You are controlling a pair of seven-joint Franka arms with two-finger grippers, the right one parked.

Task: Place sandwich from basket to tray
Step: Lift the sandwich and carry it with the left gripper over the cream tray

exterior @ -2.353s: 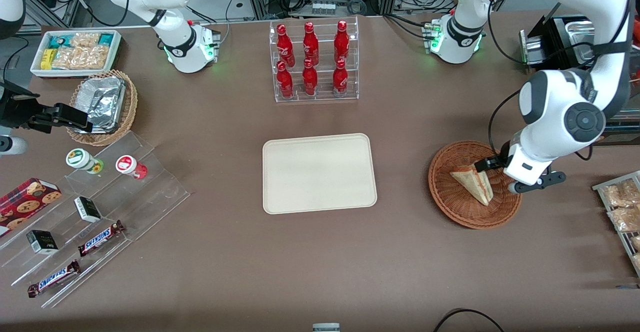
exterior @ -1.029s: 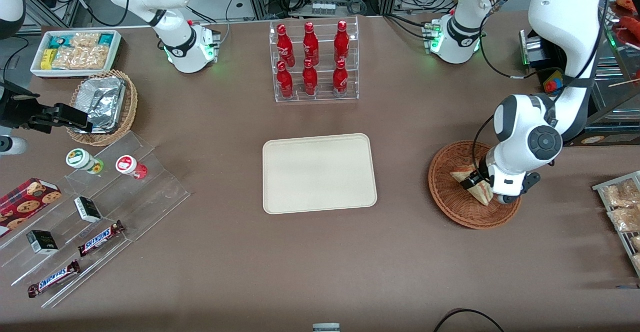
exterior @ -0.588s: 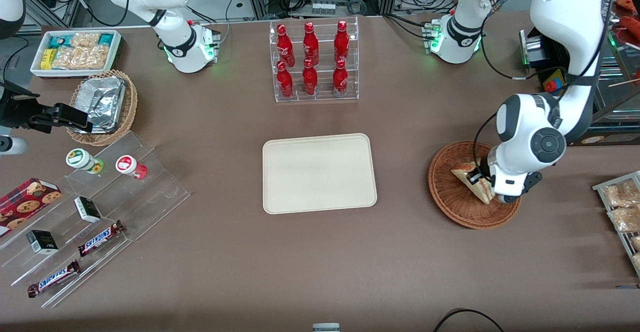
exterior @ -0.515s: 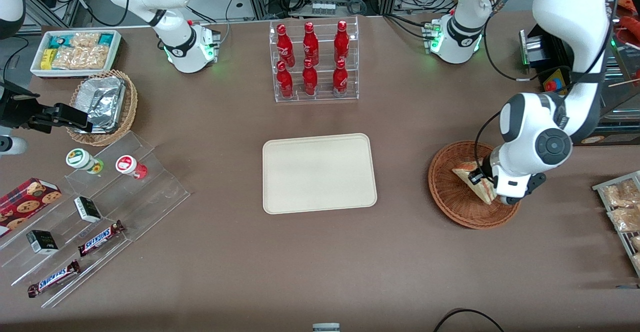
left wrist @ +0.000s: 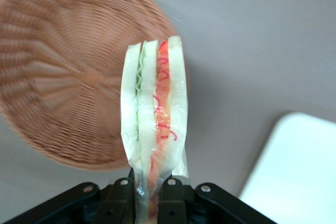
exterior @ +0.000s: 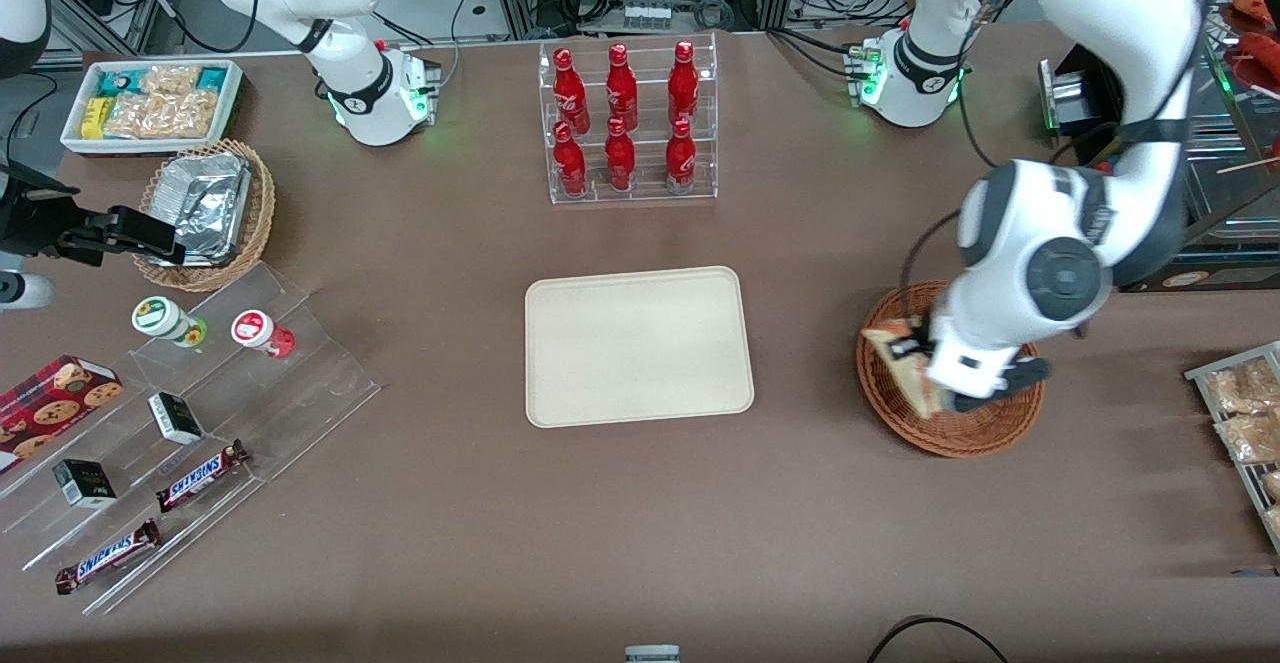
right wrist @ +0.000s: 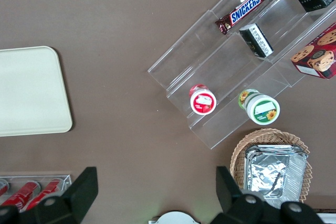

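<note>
In the right half of the front view, the left arm's gripper point(exterior: 915, 363) hangs over the edge of the reddish-brown basket point(exterior: 985, 426) that faces the tray, with the white wrist housing covering much of the basket's middle. The sandwich point(exterior: 905, 363) is clamped in the gripper and shows as a pale wedge against the wrist, with one pointed corner toward the top of the frame; it lies over the basket's rim rather than flat on the weave.

The left wrist view gives the grip plainly. The two black fingers point(left wrist: 122, 198) are drawn in narrow and pinch the sandwich point(left wrist: 155, 124) by its thin end, one finger on each bread face. The wedge stands out from the fingers edge-on, so its green filling, white bread and red filling run as stripes under the clear wrap. It is lifted clear of the basket point(left wrist: 63, 87), which appears blurred beyond it, and a corner of the cream tray point(left wrist: 299, 177) shows in that view too.

In the front view the tray point(exterior: 638, 345) lies flat on the brown tabletop point(exterior: 640, 523) at the centre of the frame, well apart from the basket.
</note>
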